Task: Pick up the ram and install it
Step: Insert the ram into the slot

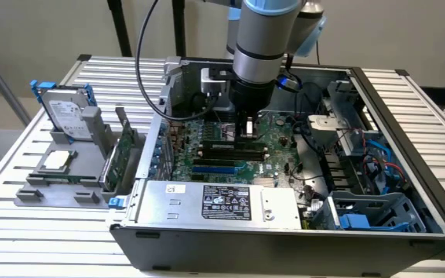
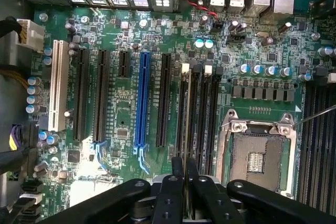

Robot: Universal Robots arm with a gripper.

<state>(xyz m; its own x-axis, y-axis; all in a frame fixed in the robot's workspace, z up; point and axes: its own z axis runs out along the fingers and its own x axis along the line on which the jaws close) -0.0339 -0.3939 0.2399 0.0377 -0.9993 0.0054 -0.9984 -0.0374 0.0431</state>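
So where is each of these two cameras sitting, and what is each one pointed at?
Exterior view: off the arm, above and in front of the open computer case, looking down into it; the arm and gripper show, lowered over the motherboard.
Wrist view: on the wrist, looking straight down at the motherboard; the gripper shows, shut on the ram, seen edge-on over the memory slots.
Shared: gripper, motherboard, the blue slot.

An open computer case [image 1: 408, 116] lies on a slatted table [image 1: 21, 231], motherboard [image 1: 222, 150] exposed; lower centre its power supply [image 1: 222, 202], while at left a grey rack [image 1: 60, 185] holds a hard drive [image 1: 66, 116] and an expansion card [image 1: 122, 153]
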